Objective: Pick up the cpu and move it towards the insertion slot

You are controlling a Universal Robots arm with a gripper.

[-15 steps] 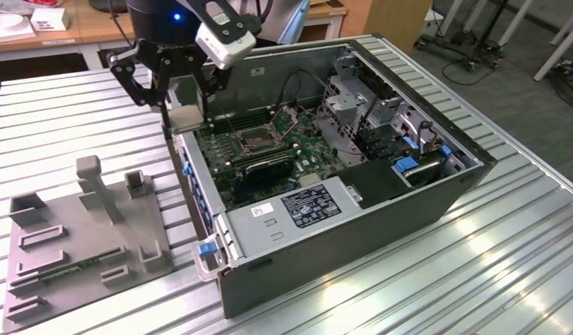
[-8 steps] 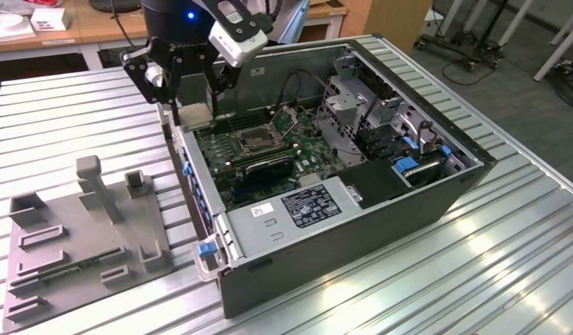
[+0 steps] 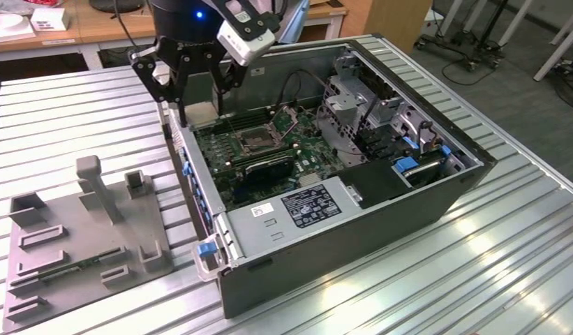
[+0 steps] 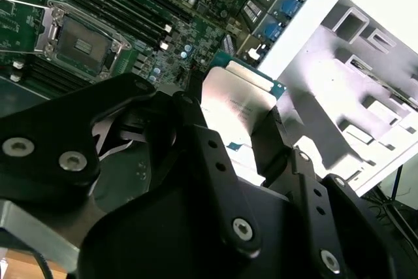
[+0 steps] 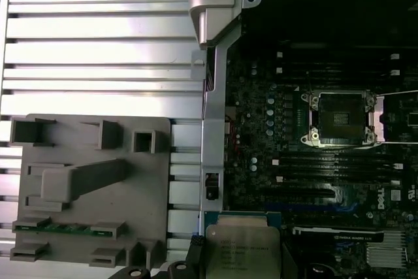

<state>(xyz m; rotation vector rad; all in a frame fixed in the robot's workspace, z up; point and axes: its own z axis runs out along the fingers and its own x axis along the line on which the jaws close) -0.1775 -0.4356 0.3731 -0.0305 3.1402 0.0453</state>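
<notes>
My gripper [image 3: 200, 115] hangs over the edge of the open computer case [image 3: 361, 230] on the exterior view's left, shut on the cpu [image 3: 202, 112]. The cpu is a flat square chip with a silver top and a green rim. In the second wrist view the cpu [image 4: 236, 102] sits clamped between the black fingers [image 4: 196, 135] of the gripper [image 4: 235, 132]. The insertion slot [image 3: 253, 140], a square socket with a silvery frame and dark centre, lies open on the green board, a short way in from the gripper. Both wrist views show the slot [image 4: 81, 42] [image 5: 341, 117], apart from the cpu [image 5: 240, 249].
A grey holder block [image 3: 82, 230] with upright posts lies on the slatted metal table [image 3: 72, 118], with a thin green memory stick [image 5: 62, 228] in it. Inside the case, long black memory slots [image 5: 326, 164] flank the socket. A metal drive cage [image 3: 361, 105] and cables rise beyond it.
</notes>
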